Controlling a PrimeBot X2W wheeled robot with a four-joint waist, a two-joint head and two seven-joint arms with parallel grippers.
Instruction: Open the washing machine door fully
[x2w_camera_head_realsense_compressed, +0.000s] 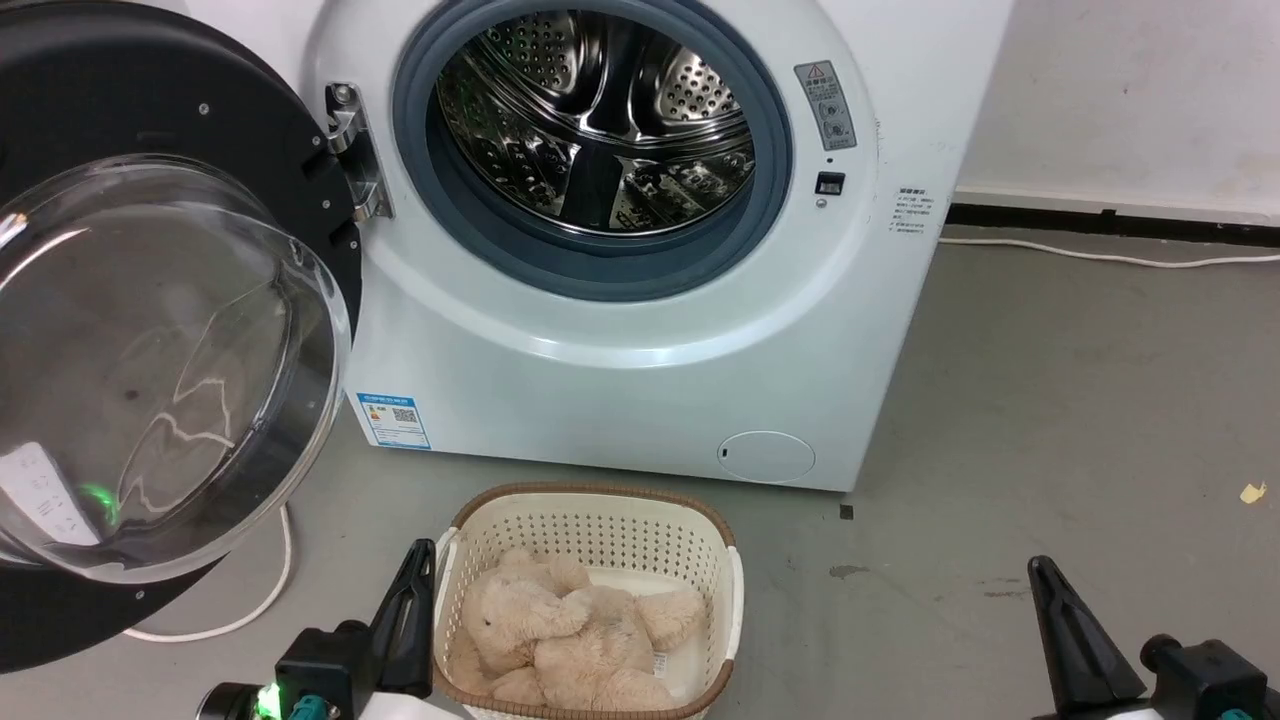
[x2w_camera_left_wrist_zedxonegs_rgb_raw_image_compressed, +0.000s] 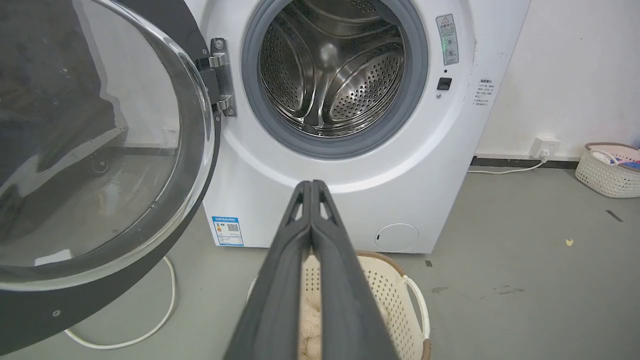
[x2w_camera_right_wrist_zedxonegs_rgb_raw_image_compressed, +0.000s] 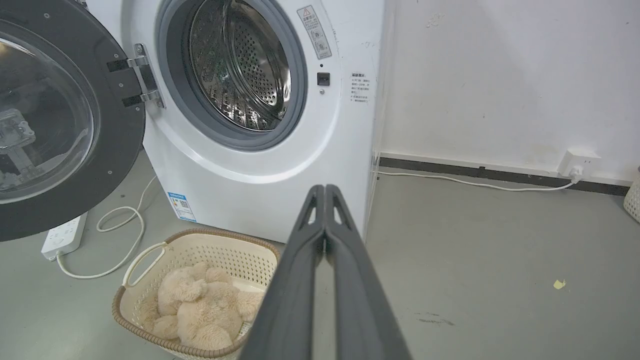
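Above the grey floor (x2w_camera_head_realsense_compressed: 1050, 400), the left gripper (x2w_camera_left_wrist_zedxonegs_rgb_raw_image_compressed: 312, 183) and right gripper (x2w_camera_right_wrist_zedxonegs_rgb_raw_image_compressed: 325, 186) hang empty with fingers pressed together, a basket (x2w_camera_head_realsense_compressed: 590, 491) holding a plush toy (x2w_camera_head_realsense_compressed: 570, 630) between them, then the washing machine (x2w_camera_head_realsense_compressed: 620, 390) against the white wall (x2w_camera_head_realsense_compressed: 1130, 90), its door (x2w_camera_head_realsense_compressed: 150, 100) swung wide to the left.

Basket (x2w_camera_head_realsense_compressed: 600, 540), cream plastic w/ brown rim, on grey floor (x2w_camera_head_realsense_compressed: 1050, 400); holds 1 beige plush toy (x2w_camera_head_realsense_compressed: 570, 640).
White cable (x2w_camera_head_realsense_compressed: 288, 555), looped, left of basket.
Power strip (x2w_camera_right_wrist_zedxonegs_rgb_raw_image_compressed: 65, 235), white.
Wall socket (x2w_camera_right_wrist_zedxonegs_rgb_raw_image_compressed: 577, 162) w/ plug.
2nd basket (x2w_camera_left_wrist_zedxonegs_rgb_raw_image_compressed: 607, 172), near wall.
Yellow scrap (x2w_camera_head_realsense_compressed: 1252, 492), sm.
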